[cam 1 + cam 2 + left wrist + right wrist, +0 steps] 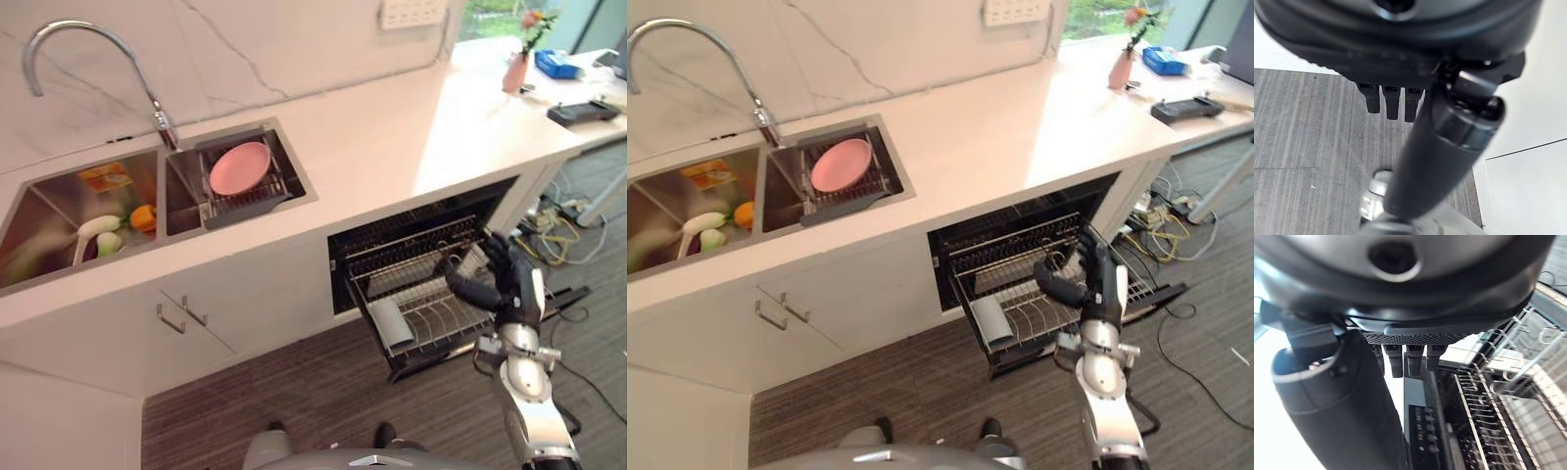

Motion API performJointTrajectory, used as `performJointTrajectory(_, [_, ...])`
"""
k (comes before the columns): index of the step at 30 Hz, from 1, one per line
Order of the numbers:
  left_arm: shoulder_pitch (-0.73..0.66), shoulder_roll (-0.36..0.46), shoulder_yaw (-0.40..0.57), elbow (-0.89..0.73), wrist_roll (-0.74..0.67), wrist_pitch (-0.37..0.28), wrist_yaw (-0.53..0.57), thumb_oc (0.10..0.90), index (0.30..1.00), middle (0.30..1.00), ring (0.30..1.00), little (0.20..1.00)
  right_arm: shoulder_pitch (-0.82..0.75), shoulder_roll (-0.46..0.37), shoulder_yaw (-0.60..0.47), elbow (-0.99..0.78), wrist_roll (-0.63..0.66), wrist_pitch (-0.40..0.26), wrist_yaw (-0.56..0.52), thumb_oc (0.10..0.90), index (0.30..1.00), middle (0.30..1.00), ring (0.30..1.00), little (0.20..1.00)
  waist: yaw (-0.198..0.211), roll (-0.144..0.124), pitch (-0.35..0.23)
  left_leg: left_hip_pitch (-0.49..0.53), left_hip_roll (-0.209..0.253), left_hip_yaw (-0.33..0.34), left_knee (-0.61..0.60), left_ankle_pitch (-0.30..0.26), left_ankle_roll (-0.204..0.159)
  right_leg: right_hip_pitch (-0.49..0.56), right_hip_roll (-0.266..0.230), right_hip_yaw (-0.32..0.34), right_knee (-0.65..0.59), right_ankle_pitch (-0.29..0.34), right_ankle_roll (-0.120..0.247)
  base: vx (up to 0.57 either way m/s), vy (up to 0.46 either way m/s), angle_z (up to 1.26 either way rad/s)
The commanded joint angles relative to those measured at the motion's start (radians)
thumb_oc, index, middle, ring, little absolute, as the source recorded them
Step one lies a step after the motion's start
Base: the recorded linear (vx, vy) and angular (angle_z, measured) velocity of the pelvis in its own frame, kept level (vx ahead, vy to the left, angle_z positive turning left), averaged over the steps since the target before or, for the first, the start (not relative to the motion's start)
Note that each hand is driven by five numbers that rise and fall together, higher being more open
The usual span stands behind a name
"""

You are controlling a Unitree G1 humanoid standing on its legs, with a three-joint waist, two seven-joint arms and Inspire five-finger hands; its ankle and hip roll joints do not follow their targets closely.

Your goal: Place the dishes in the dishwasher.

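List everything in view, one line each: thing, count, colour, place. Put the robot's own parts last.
Pink plate: one, pink, lying in the drain basket in the right sink basin.
Drain basket: one, dark grey, set in the right basin.
Tap: one, chrome, arching behind the sink.
Food items: a few, orange, white and green, in the left basin.
Dishwasher rack: one, silver wire, pulled out below the counter.
Cup: one, pale grey, lying on its side at the rack's front left.
Counter: one, white.
Vase: one, pink, with flowers, far right of the counter.
Blue box: one, beside the vase.
Right hand: one, dark, open above the rack.
Left hand: one, dark, open over the grey floor.
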Motion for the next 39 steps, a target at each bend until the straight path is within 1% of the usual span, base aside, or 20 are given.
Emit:
performJointTrajectory(1, [-0.012,0.053,-0.046,-0.006,-0.003,-0.031,0.014,0.800,0.900,0.900,0.900,0.900,-0.073,-0.029,-0.058,-0.124,0.040,-0.093,0.009,0.800,0.900,0.900,0.900,0.900,0.011,0.028,-0.031,0.030,-0.004,0.037,-0.101,0.103,0.025,0.047,-0.122,0.009,0.044,-0.140,0.133,0.09,0.642,0.16])
performJointTrajectory(3, [-0.030,0.050,-0.077,-0.007,0.033,-0.023,-0.015,0.800,0.900,0.900,0.900,0.900,-0.069,-0.023,-0.079,-0.145,0.056,-0.086,0.035,0.800,0.900,0.900,0.900,0.900,-0.004,0.036,-0.052,0.038,-0.030,0.048,-0.111,0.090,0.028,0.043,-0.172,-0.004,0.061,-0.116,0.156,0.10,0.534,0.17])
performJointTrajectory(4, [-0.038,0.052,-0.095,-0.009,0.056,-0.021,-0.035,0.800,0.900,0.900,0.900,0.900,-0.070,-0.012,-0.086,-0.131,0.055,-0.082,0.036,0.800,0.900,0.900,0.900,0.900,-0.005,0.025,-0.058,0.048,-0.063,0.054,-0.104,0.073,0.037,0.042,-0.217,-0.002,0.088,-0.099,0.168,0.08,0.376,0.19])
performJointTrajectory(5, [-0.039,0.052,-0.095,-0.009,0.056,-0.021,-0.035,0.800,0.900,0.900,0.900,0.900,-0.070,-0.012,-0.087,-0.131,0.055,-0.082,0.036,0.800,0.900,0.900,0.900,0.900,-0.004,0.023,-0.060,0.044,-0.066,0.054,-0.104,0.075,0.039,0.038,-0.220,-0.001,0.087,-0.096,0.169,0.12,0.656,0.12])
performJointTrajectory(6, [-0.051,0.060,-0.129,-0.011,0.072,-0.012,-0.083,0.800,0.900,0.900,0.900,0.900,-0.106,0.029,-0.076,-0.112,0.099,-0.078,0.033,0.800,0.900,0.900,0.900,0.900,0.006,0.008,-0.060,0.062,-0.155,0.044,-0.081,0.016,0.109,0.002,-0.294,0.049,0.210,-0.092,0.152,0.10,0.619,0.03])
performJointTrajectory(8, [-0.055,0.067,-0.138,-0.015,0.064,-0.007,-0.110,0.800,0.900,0.900,0.900,0.900,-0.146,0.048,-0.056,-0.107,0.108,-0.077,0.037,0.800,0.900,0.900,0.900,0.900,0.012,0.009,-0.033,0.096,-0.203,0.040,-0.074,-0.010,0.156,-0.071,-0.314,0.100,0.371,-0.066,0.109,0.09,0.571,-0.07])
performJointTrajectory(10, [-0.058,0.075,-0.133,-0.011,0.067,-0.004,-0.118,0.800,0.900,0.900,0.900,0.900,-0.172,0.049,-0.046,-0.101,0.103,-0.077,0.038,0.800,0.900,0.900,0.900,0.900,0.019,0.011,-0.025,0.112,-0.213,0.048,-0.081,-0.016,0.171,-0.110,-0.314,0.097,0.430,-0.072,0.096,0.06,0.310,-0.07])
performJointTrajectory(11, [-0.054,0.086,-0.133,-0.006,0.080,0.004,-0.120,0.800,0.900,0.900,0.900,0.900,-0.180,0.051,-0.037,-0.112,0.098,-0.076,0.045,0.800,0.900,0.900,0.900,0.900,0.025,0.011,-0.018,0.132,-0.221,0.053,-0.089,-0.024,0.181,-0.127,-0.307,0.083,0.490,-0.084,0.092,0.18,0.439,-0.23])
performJointTrajectory(12, [-0.050,0.092,-0.134,0.015,0.096,0.016,-0.124,0.800,0.900,0.900,0.900,0.900,-0.167,0.046,-0.029,-0.133,0.111,-0.070,0.069,0.800,0.900,0.900,0.900,0.900,0.011,0.008,-0.013,0.160,-0.238,0.035,-0.099,-0.030,0.196,-0.162,-0.221,0.121,0.540,-0.107,0.074,0.20,0.332,-0.20])
performJointTrajectory(13, [-0.045,0.091,-0.134,0.022,0.106,0.020,-0.129,0.800,0.900,0.900,0.900,0.900,-0.164,0.043,-0.035,-0.143,0.116,-0.068,0.076,0.800,0.900,0.900,0.900,0.900,0.005,0.008,-0.013,0.172,-0.243,0.026,-0.106,-0.031,0.199,-0.173,-0.182,0.141,0.528,-0.123,0.072,0.23,0.273,-0.07])
performJointTrajectory(14, [-0.044,0.087,-0.146,0.032,0.124,0.018,-0.134,0.800,0.900,0.900,0.900,0.900,-0.161,0.038,-0.047,-0.154,0.122,-0.072,0.088,0.800,0.900,0.900,0.900,0.900,-0.002,0.010,-0.015,0.181,-0.246,0.012,-0.112,-0.034,0.201,-0.185,-0.137,0.161,0.486,-0.152,0.068,0.22,0.127,0.41])
performJointTrajectory(15, [-0.057,0.088,-0.172,0.031,0.150,0.014,-0.147,0.800,0.900,0.900,0.900,0.900,-0.168,0.020,-0.054,-0.155,0.122,-0.076,0.098,0.800,0.900,0.900,0.900,0.900,-0.019,0.002,-0.007,0.195,-0.259,-0.026,-0.118,-0.037,0.202,-0.209,-0.078,0.228,0.390,-0.139,0.073,0.15,0.070,0.50])
performJointTrajectory(16, [-0.058,0.088,-0.172,0.031,0.150,0.014,-0.147,0.800,0.900,0.900,0.900,0.900,-0.169,0.020,-0.054,-0.155,0.122,-0.077,0.098,0.800,0.900,0.900,0.900,0.900,-0.018,0.003,-0.007,0.192,-0.258,-0.026,-0.118,-0.034,0.203,-0.209,-0.077,0.227,0.384,-0.133,0.073,0.12,0.041,0.79])
performJointTrajectory(17, [-0.066,0.090,-0.178,0.028,0.156,0.018,-0.153,0.800,0.900,0.900,0.900,0.900,-0.181,0.012,-0.061,-0.145,0.113,-0.084,0.083,0.800,0.900,0.900,0.900,0.900,-0.026,-0.005,0.004,0.198,-0.266,-0.048,-0.113,-0.040,0.203,-0.219,-0.056,0.275,0.338,-0.114,0.089,0.05,0.022,0.97])
performJointTrajectory(18, [-0.064,0.090,-0.177,0.023,0.144,0.015,-0.162,0.800,0.900,0.900,0.900,0.900,-0.180,0.014,-0.062,-0.156,0.112,-0.076,0.092,0.800,0.900,0.900,0.900,0.900,-0.024,-0.016,0.005,0.198,-0.274,-0.061,-0.106,-0.043,0.202,-0.201,-0.058,0.291,0.304,-0.107,0.102,0.10,0.003,1.12])
performJointTrajectory(20, [-0.066,0.089,-0.155,0.028,0.119,0.014,-0.153,0.800,0.900,0.900,0.900,0.900,-0.180,0.021,-0.069,-0.173,0.093,-0.079,0.095,0.800,0.900,0.900,0.900,0.900,-0.010,-0.036,-0.008,0.198,-0.275,-0.062,-0.105,-0.053,0.203,-0.156,-0.080,0.258,0.262,-0.092,0.108,0.14,-0.085,0.86])
performJointTrajectory(23, [-0.060,0.080,-0.156,0.023,0.112,0.014,-0.155,0.800,0.900,0.900,0.900,0.900,-0.182,0.017,-0.078,-0.166,0.061,-0.080,0.081,0.800,0.900,0.900,0.900,0.900,0.006,-0.043,-0.029,0.189,-0.264,-0.066,-0.103,-0.059,0.193,-0.127,-0.085,0.219,0.223,-0.085,0.124,0.12,-0.094,0.24])
performJointTrajectory(27, [-0.032,0.078,-0.144,0.018,0.104,0.017,-0.170,0.800,0.900,0.900,0.900,0.900,-0.185,-0.044,-0.077,-0.137,-0.054,-0.042,0.081,0.800,0.900,0.900,0.900,0.900,0.028,-0.056,-0.063,0.190,-0.247,-0.085,-0.102,-0.067,0.180,-0.077,-0.080,0.203,0.163,-0.093,0.118,0.15,-0.103,0.17])
performJointTrajectory(34, [-0.010,0.088,-0.138,0.054,0.155,0.025,-0.191,0.800,0.900,0.900,0.900,0.900,-0.240,-0.231,-0.010,-0.085,-0.225,0.005,0.152,0.800,0.900,0.900,0.900,0.900,0.057,-0.067,-0.105,0.232,-0.201,-0.070,-0.129,-0.069,0.149,-0.002,-0.049,0.188,0.048,-0.091,0.107,0.11,-0.117,0.01])
performJointTrajectory(39, [-0.017,0.108,-0.194,0.043,0.192,0.014,-0.228,0.800,0.900,0.900,0.900,0.900,-0.430,-0.460,0.133,0.004,-0.305,0.009,0.212,0.800,0.900,0.900,0.900,0.900,0.074,-0.066,-0.112,0.262,-0.174,-0.033,-0.135,-0.069,0.131,0.020,-0.033,0.196,0.022,-0.089,0.104,0.04,-0.096,-0.31])
